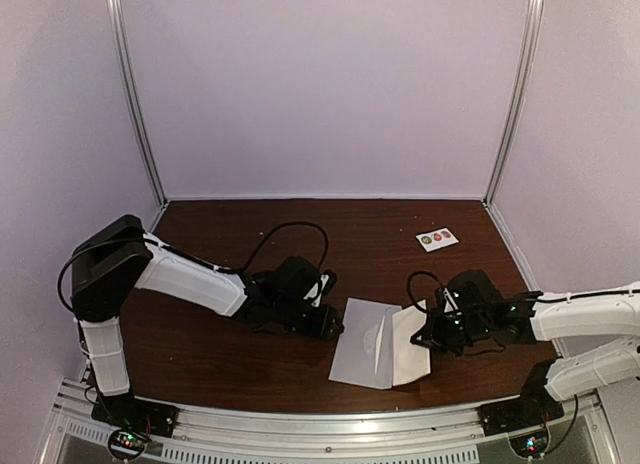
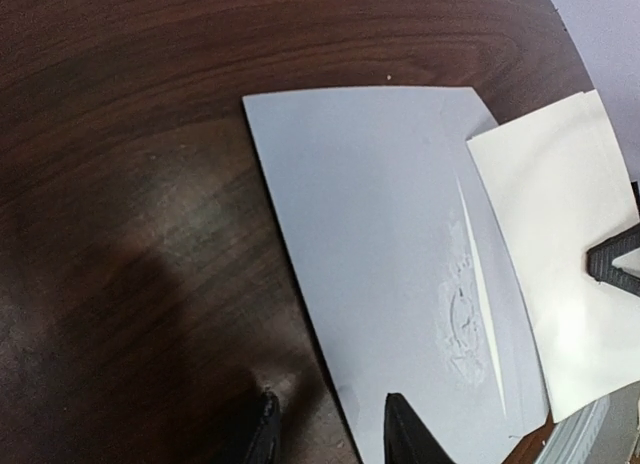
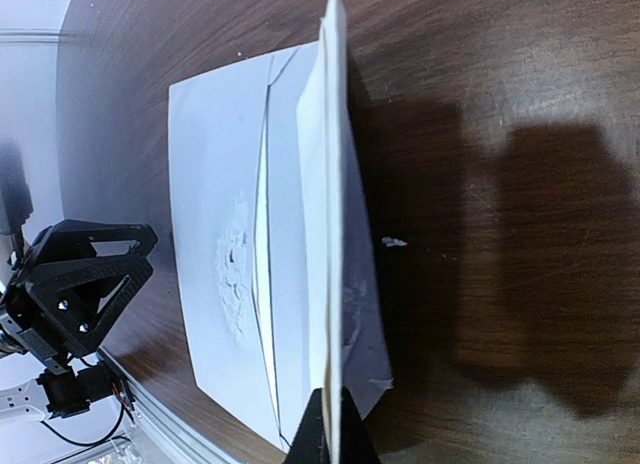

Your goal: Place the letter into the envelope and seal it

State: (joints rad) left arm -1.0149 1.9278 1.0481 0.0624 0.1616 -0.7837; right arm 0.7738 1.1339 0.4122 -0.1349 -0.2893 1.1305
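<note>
The pale grey-white envelope lies flat on the dark wood table, and also shows in the left wrist view and the right wrist view. The white letter overlaps its right end. My right gripper is shut on the letter, holding it tilted up on edge over the envelope's right part; I cannot tell whether it is inside. My left gripper is open and low at the envelope's left edge, one finger over the paper, the other over the table.
A small white card of round stickers lies at the back right of the table. Grey walls close the back and sides. The metal rail runs along the near edge, just in front of the envelope.
</note>
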